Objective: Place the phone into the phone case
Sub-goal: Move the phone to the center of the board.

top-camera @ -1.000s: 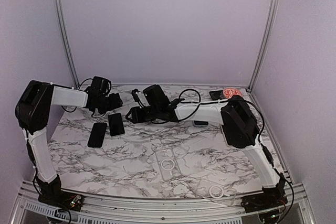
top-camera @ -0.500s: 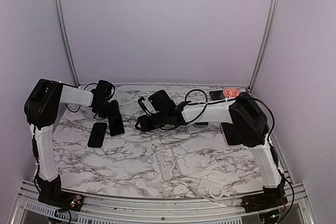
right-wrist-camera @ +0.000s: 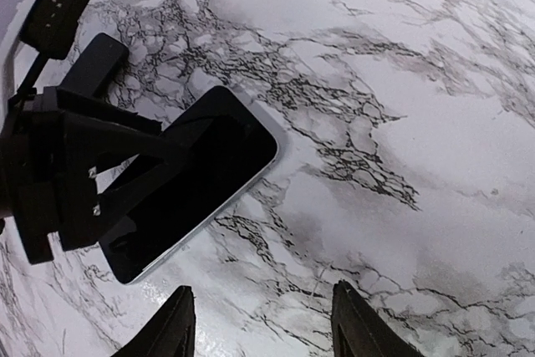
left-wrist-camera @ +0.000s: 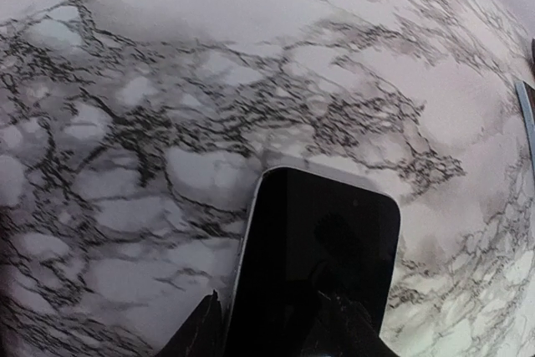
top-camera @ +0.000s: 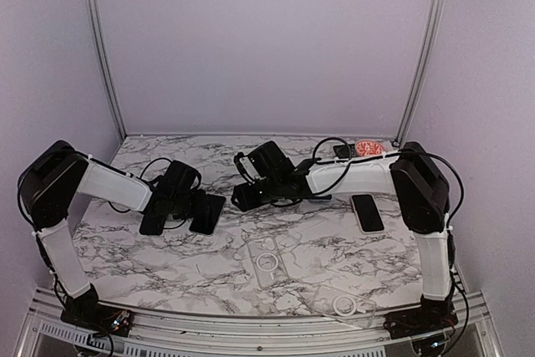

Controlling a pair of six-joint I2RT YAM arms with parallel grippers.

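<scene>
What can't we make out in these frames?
- Whether the left gripper grips the phone: left wrist view cuts both at the bottom edge; top view too small.
- Second phone: top view, left arm covers its far end.
- Red item, far right corner: top view, too small to identify.

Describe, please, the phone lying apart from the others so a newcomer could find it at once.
Start at the marble table and go to its right side, beside the right arm and its upright link. There a dark phone lies flat on bare marble. Unlike the two phones at the left, huddled by the left arm, it sits alone.
</scene>
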